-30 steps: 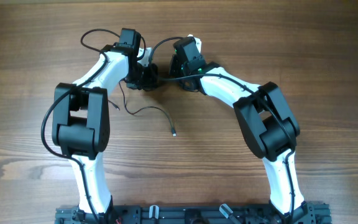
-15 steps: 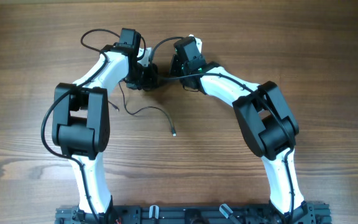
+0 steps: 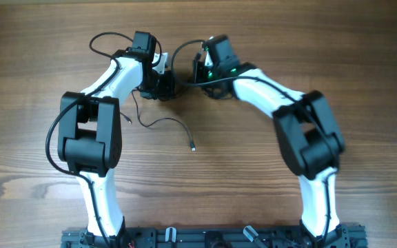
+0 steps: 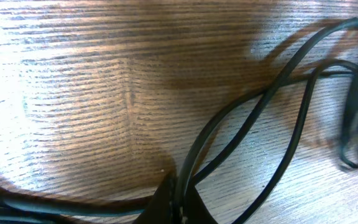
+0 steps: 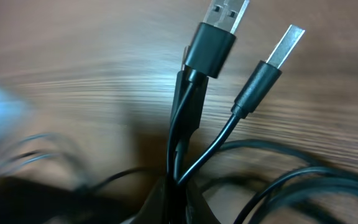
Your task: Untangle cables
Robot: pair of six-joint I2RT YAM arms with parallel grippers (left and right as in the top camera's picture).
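Note:
Thin black cables (image 3: 163, 122) run from between my two grippers at the back middle of the table. One loose end trails toward me and ends in a small silver-tipped plug (image 3: 193, 146). My left gripper (image 3: 165, 84) is shut on a cable strand (image 4: 199, 144), seen between its jaws (image 4: 178, 205) in the left wrist view. My right gripper (image 3: 197, 74) sits just to the right of the left one. In the right wrist view it (image 5: 178, 200) is shut on three cables, which rise to a wide USB plug (image 5: 216, 28), a slimmer USB plug (image 5: 277, 56) and a third plug behind the wide one.
The brown wooden table (image 3: 33, 103) spreads all around. Thicker black arm wires loop at the back left (image 3: 104, 36) and back middle (image 3: 182, 47). The arms' black mounting rail (image 3: 205, 238) lies along the near edge.
The right arm has swung to the right and slightly back, drawing its gripper away from the left one. The left arm and the loose cable end have stayed put.

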